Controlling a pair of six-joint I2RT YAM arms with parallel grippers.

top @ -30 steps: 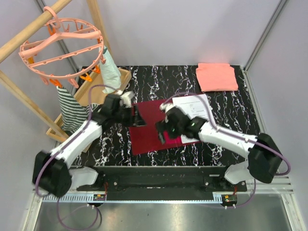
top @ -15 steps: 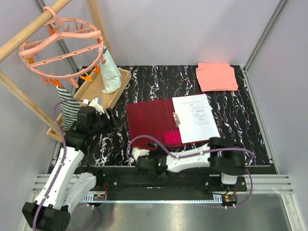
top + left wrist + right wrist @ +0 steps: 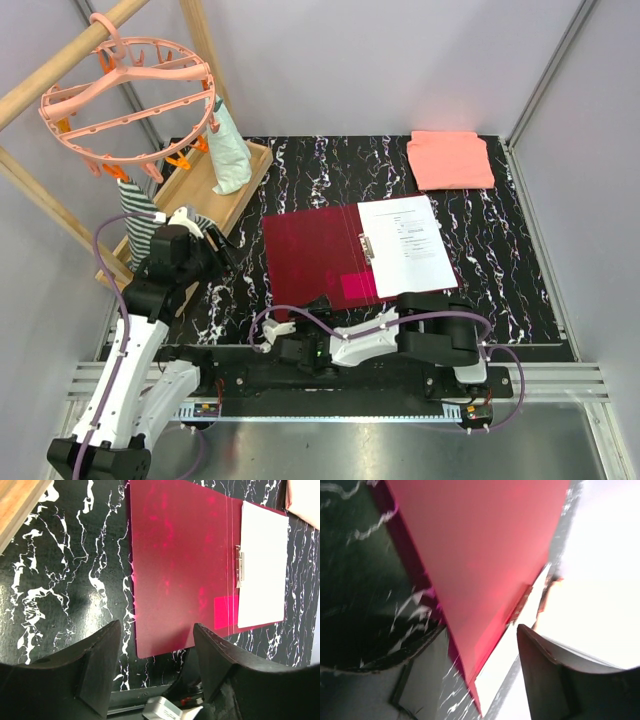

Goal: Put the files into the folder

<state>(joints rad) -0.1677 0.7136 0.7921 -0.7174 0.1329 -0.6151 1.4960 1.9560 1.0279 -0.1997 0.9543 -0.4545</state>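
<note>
Centrally on the black marble table [image 3: 320,165], the folder [image 3: 315,255] lies opened flat, crimson inside faces up. Its right leaf carries the files [image 3: 405,245], white printed sheets whose 9 o'clock edge meets the metal clip [image 3: 367,247] at the spine; the left leaf is bare. The opened folder's long axis runs roughly 9 to 3 o'clock. The files' long axis runs about 12 to 6 o'clock, heading toward the far edge.

At 10 o'clock from the folder, a pale cloth hangs over a wooden tray [image 3: 190,190]. A folded salmon cloth [image 3: 450,160] sits at 1 o'clock, apart from the folder. Bare marble separates folder and tray. The folder's 6 o'clock edge lies near the table's near edge.

The left gripper [image 3: 157,670] hovers at 9 o'clock of the folder, fingers spread, grasping nothing. The right gripper [image 3: 477,630] sits low at 6 o'clock by the near edge, fingers apart and empty; its wrist view is blurred.
</note>
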